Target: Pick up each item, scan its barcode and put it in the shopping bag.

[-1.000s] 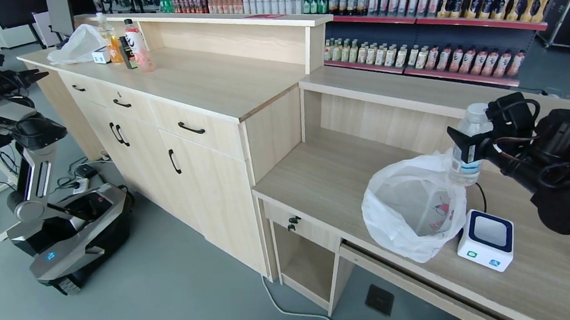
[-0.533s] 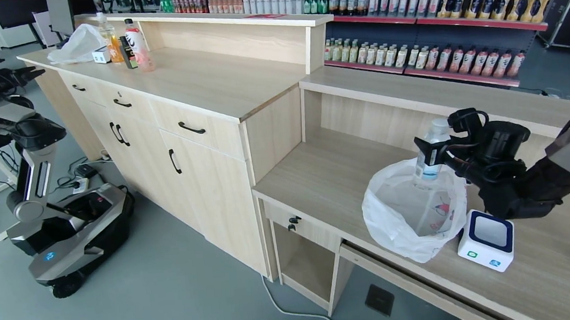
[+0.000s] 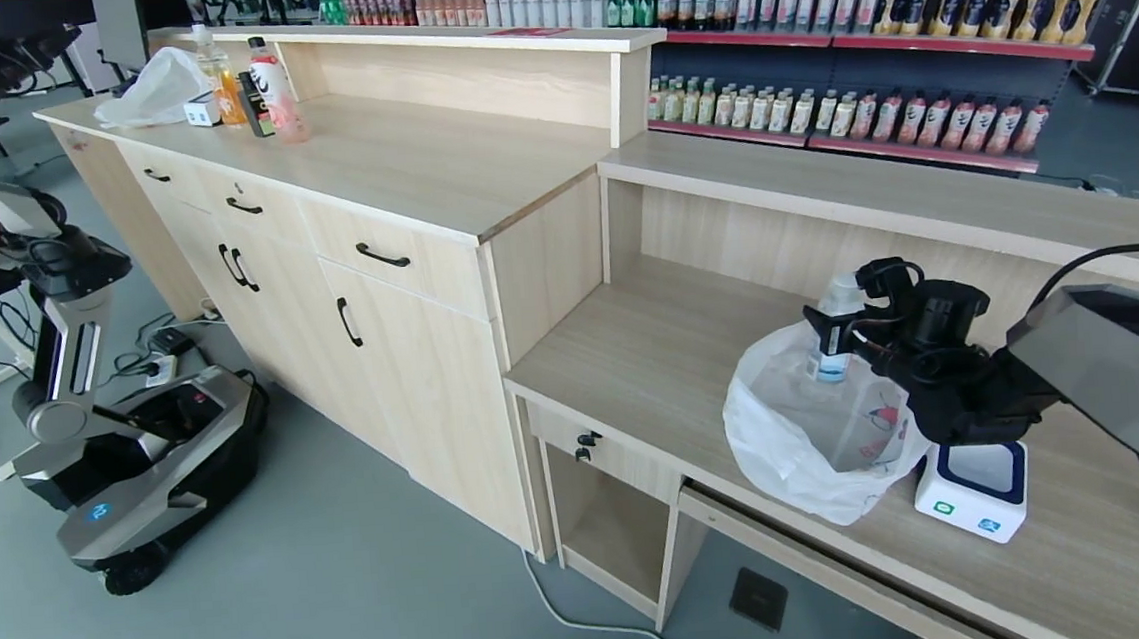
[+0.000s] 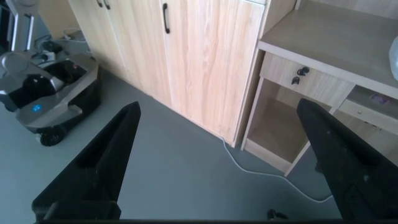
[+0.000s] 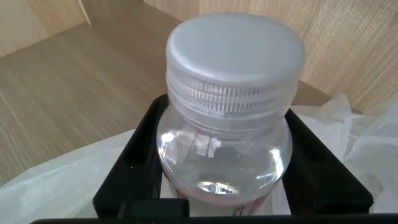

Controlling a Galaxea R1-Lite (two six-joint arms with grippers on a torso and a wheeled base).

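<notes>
A clear water bottle [image 3: 829,336] with a pale cap [image 5: 235,53] hangs upright over the mouth of the white shopping bag [image 3: 817,422], its lower part dipping below the bag's rim. My right gripper [image 3: 836,336] is shut on the water bottle just under the neck; its black fingers [image 5: 143,155] flank the bottle's shoulder. A pink-printed item lies inside the bag. The white barcode scanner [image 3: 971,477] stands on the desk right of the bag. My left gripper [image 4: 217,162] hangs open above the grey floor beside the desk, nothing between its fingers.
A low wooden desk [image 3: 652,354] carries the bag and scanner, with a raised back ledge behind. A taller counter [image 3: 418,160] to the left holds bottles and another bag. Drink shelves [image 3: 841,50] line the back wall. Another robot base [image 3: 128,461] stands on the floor at left.
My right arm has carried the water bottle leftward and down, from above the scanner side to the bag's mouth, where its base sinks inside.
</notes>
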